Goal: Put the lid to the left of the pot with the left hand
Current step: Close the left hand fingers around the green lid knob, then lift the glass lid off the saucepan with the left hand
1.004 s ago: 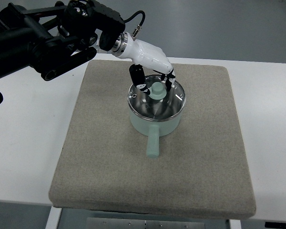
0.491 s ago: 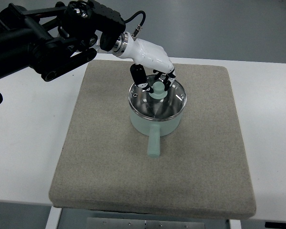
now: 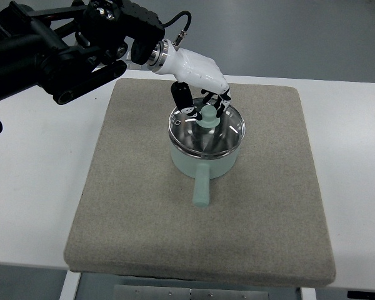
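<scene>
A pale green pot (image 3: pixel 203 160) stands mid-mat with its handle (image 3: pixel 201 189) pointing toward the near edge. A glass lid (image 3: pixel 206 132) with a steel rim and a green knob (image 3: pixel 208 116) covers it, sitting slightly raised at the far side. My left hand (image 3: pixel 203 103), white with black fingers, reaches in from the upper left and its fingers are curled around the knob. The right arm does not show.
The pot rests on a grey felt mat (image 3: pixel 144 206) laid on a white table (image 3: pixel 31 187). Bare mat lies left of the pot. The black left arm (image 3: pixel 62 50) crosses the far left corner.
The hand has closed its fingers onto the knob and drawn up slightly. The lid has shifted a little up and away with it.
</scene>
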You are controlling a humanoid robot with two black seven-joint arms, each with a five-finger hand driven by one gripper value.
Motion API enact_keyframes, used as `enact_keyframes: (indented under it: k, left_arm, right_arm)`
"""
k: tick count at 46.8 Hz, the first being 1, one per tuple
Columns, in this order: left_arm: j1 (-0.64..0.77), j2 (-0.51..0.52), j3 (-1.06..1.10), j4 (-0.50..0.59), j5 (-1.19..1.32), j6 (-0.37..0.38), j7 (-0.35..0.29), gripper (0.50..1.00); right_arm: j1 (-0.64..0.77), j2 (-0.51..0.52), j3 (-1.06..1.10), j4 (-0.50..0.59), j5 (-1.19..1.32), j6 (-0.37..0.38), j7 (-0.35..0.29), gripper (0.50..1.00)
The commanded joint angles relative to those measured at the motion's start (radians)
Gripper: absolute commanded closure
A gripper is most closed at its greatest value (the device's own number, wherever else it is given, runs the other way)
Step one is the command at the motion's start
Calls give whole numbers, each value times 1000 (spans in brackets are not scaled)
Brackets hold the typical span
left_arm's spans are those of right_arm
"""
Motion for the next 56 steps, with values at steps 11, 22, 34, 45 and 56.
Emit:
enact_keyframes:
  k: [11, 22, 34, 45, 56]
  left_arm:
    - [-4, 12, -8, 5, 0, 0, 0, 1000]
    - [-23, 55, -8, 16, 0, 3, 0, 1000]
    - [-18, 127, -8, 60, -1, 8, 0, 1000]
    - [-1, 246, -7, 52, -7, 12, 0, 1000]
    - [45, 309, -1, 49, -14, 12, 0, 1000]
  right_arm:
    - [1, 0, 0, 0, 0, 0, 0, 576]
    - [1, 0, 0, 0, 0, 0, 0, 576]
    - [-1, 0, 0, 0, 0, 0, 0, 576]
    - [1, 0, 0, 0, 0, 0, 0, 576]
    - [1, 0, 0, 0, 0, 0, 0, 576]
